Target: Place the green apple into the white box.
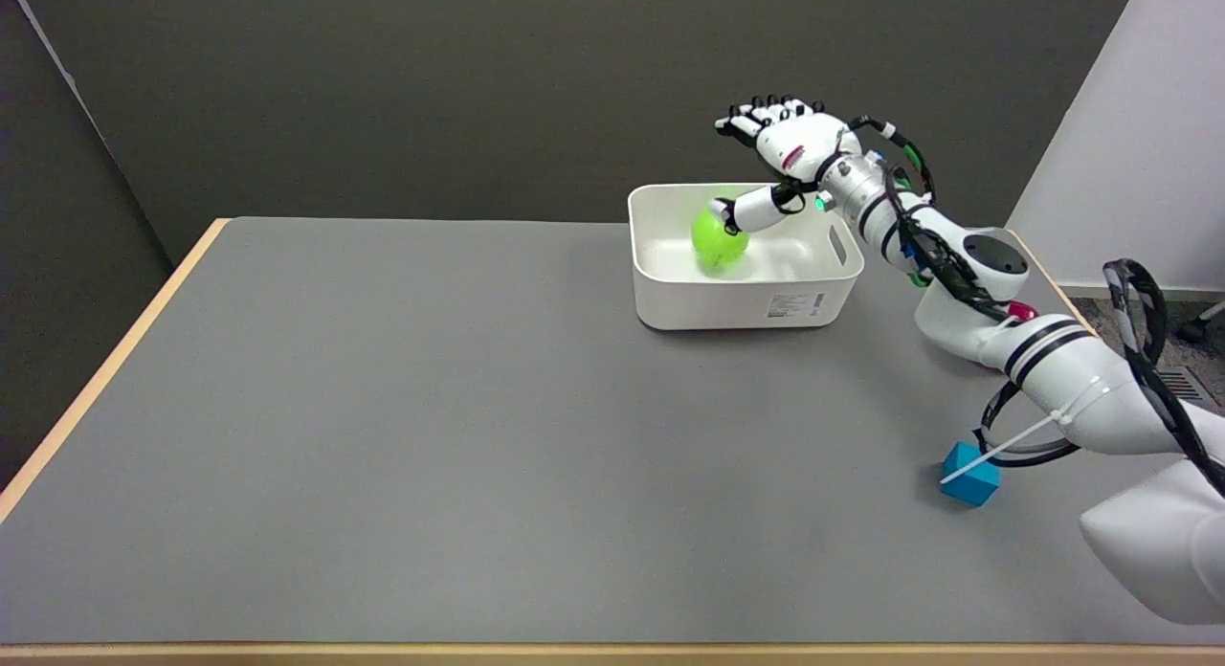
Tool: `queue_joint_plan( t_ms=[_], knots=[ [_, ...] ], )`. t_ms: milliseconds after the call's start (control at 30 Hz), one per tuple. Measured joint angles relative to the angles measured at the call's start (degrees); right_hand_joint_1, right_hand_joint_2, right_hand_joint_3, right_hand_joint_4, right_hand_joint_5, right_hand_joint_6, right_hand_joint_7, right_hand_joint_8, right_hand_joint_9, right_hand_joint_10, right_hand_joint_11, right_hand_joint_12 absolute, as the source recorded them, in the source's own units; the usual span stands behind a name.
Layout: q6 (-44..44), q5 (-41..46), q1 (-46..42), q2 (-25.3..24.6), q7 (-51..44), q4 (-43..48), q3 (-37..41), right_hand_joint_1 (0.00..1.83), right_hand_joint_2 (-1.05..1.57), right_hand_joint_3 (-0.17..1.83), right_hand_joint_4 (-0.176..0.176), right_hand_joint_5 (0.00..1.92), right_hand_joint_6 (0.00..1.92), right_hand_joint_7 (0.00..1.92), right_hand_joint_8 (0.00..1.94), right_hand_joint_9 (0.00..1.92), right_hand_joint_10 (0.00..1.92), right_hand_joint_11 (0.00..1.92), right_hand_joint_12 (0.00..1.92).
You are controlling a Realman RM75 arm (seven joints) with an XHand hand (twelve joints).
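The green apple (718, 241) lies inside the white box (742, 298), blurred as if still moving, near the box's middle. My right hand (780, 149) hovers above the box's far right part with its fingers spread apart and nothing in them. Its thumb (751, 210) points down toward the apple's upper right side; whether it touches the apple I cannot tell.
A teal cube (968, 475) sits on the grey table (431, 436) at the right, partly behind my arm's cable. A small red part of my arm shows at its elbow. The table's wooden edge (105, 369) runs along the left.
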Motion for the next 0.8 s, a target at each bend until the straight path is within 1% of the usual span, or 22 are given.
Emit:
queue_joint_plan(
  t_ms=[67,267,533,600,667,733,800],
  knots=[
    [0.0,0.9,-0.9,0.1,0.2,0.4,0.4,0.26,0.57,0.92,0.094,0.04,0.31,0.0,0.06,0.0,0.28,0.0,0.94],
    [0.1,2.7,-4.4,0.3,0.6,2.9,2.4,0.25,0.56,0.92,0.097,0.04,0.3,0.0,0.04,0.0,0.25,0.0,0.92],
    [1.8,6.0,-11.5,0.6,1.1,10.0,7.8,0.2,0.57,0.93,0.08,0.02,0.2,0.0,0.0,0.0,0.17,0.0,0.81],
    [3.0,7.7,-13.5,0.6,1.1,12.1,9.5,0.2,0.63,0.88,0.083,0.0,0.24,0.0,0.07,0.0,0.22,0.0,0.82],
    [4.8,10.2,-15.6,0.5,1.1,14.3,11.3,0.2,0.6,0.95,0.075,0.02,0.26,0.0,0.18,0.0,0.33,0.0,0.88],
    [6.9,13.1,-17.5,0.4,1.1,16.1,12.8,0.18,0.58,0.95,0.072,0.04,0.25,0.04,0.16,0.01,0.36,0.0,0.92],
    [9.6,16.8,-19.3,0.3,1.1,17.8,14.1,0.16,0.64,0.88,0.069,0.08,0.29,0.08,0.2,0.01,0.45,0.0,0.94]
  ],
)
